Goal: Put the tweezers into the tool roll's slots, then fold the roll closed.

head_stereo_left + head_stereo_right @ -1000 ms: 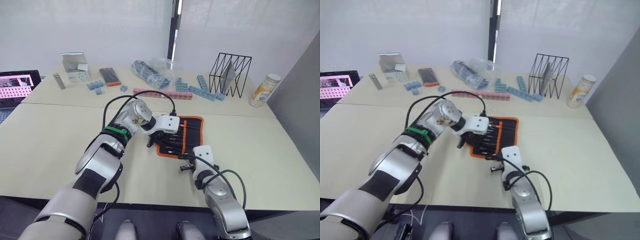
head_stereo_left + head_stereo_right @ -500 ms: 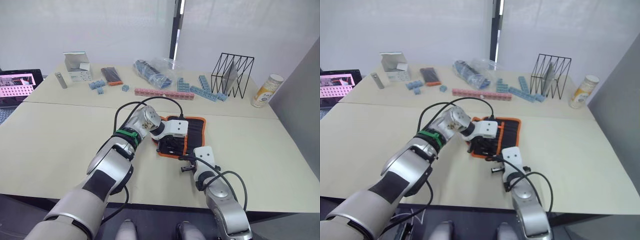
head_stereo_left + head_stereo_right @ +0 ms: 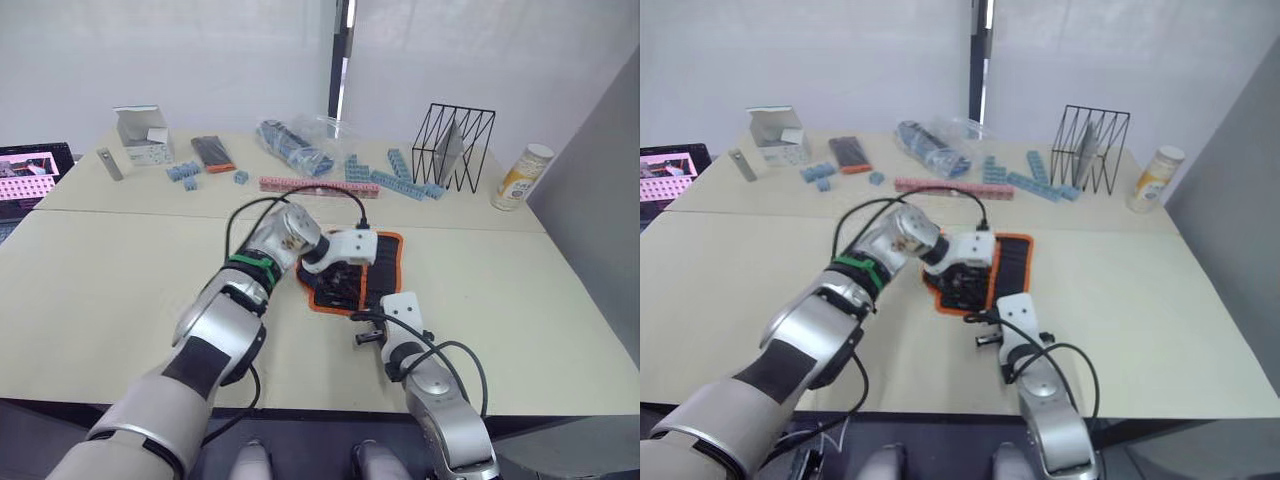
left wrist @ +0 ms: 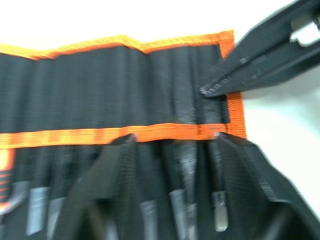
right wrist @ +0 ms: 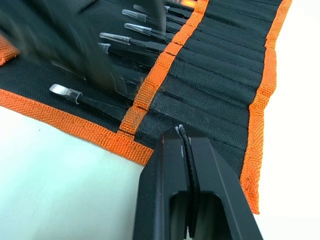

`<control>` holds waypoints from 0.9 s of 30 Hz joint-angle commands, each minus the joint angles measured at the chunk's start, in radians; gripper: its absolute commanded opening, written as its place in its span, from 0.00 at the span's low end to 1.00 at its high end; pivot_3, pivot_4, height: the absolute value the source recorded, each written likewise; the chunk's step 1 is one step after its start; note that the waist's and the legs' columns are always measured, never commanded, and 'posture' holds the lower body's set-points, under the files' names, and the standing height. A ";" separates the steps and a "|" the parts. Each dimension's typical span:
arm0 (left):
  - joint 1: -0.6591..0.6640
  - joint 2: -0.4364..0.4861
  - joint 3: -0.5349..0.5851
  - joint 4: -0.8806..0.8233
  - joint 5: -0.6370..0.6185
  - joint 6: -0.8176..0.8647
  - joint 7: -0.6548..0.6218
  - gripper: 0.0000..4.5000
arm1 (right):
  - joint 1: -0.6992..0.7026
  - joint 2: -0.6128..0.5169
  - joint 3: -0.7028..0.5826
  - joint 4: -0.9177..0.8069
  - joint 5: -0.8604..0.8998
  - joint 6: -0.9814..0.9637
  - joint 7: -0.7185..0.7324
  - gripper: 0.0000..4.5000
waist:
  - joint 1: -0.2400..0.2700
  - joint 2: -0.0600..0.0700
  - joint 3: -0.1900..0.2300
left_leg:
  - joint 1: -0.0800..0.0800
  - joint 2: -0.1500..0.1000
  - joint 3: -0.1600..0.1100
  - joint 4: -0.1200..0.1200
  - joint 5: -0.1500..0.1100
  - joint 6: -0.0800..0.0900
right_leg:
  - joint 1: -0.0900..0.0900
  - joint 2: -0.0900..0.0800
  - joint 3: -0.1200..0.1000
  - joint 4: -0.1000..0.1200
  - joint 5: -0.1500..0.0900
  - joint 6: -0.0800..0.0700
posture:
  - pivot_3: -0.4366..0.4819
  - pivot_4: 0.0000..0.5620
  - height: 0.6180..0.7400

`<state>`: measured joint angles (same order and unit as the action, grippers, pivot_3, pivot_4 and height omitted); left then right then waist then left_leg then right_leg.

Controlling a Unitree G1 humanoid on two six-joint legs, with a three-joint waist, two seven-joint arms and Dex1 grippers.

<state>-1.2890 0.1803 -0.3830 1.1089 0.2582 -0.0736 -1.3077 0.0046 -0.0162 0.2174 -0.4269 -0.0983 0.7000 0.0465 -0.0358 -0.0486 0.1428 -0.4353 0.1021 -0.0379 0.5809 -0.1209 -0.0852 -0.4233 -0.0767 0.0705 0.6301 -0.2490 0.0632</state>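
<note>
bench (image 3: 520, 290): carries the tool roll near its front edge, within reach of both arms.
tool roll (image 3: 388, 258): lies open and flat, pocket row up, not yet folded.
tweezers (image 5: 131, 29): seated in the slots, handles tucked under the orange band, so loading looks done.
left pincer (image 4: 172, 150): fingers apart, over the slot row, tips at the orange band, likely letting go of the last tweezers.
right pincer (image 5: 182, 137): fingers together, holding nothing, tip resting on the roll's near edge, probably pinning it down.

Lab-like workroom: 2 pale tables (image 3: 90, 290), laptop (image 3: 30, 172), white walls (image 3: 170, 55).
</note>
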 commanded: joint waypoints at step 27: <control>1.019 0.484 0.671 -1.211 -0.618 0.487 0.192 1.00 | 0.001 -0.160 0.070 -0.223 0.022 -0.135 0.181 0.78 | 0.008 0.006 0.004 | 0.002 0.001 0.001 0.001 -0.001 -0.001 | 0.000 0.000 0.001 0.002 0.000 -0.002 | 0.48 0.27 1.00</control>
<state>-0.2691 0.6489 0.2579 -0.0430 -0.3129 0.3881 -1.1351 0.0315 -0.1747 0.2675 -0.6093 -0.0900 0.6003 0.2070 -0.0282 -0.0421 0.1467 -0.4329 0.1034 -0.0365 0.5824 -0.1226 -0.0882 -0.4230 -0.0769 0.0713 0.6316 -0.2492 0.0613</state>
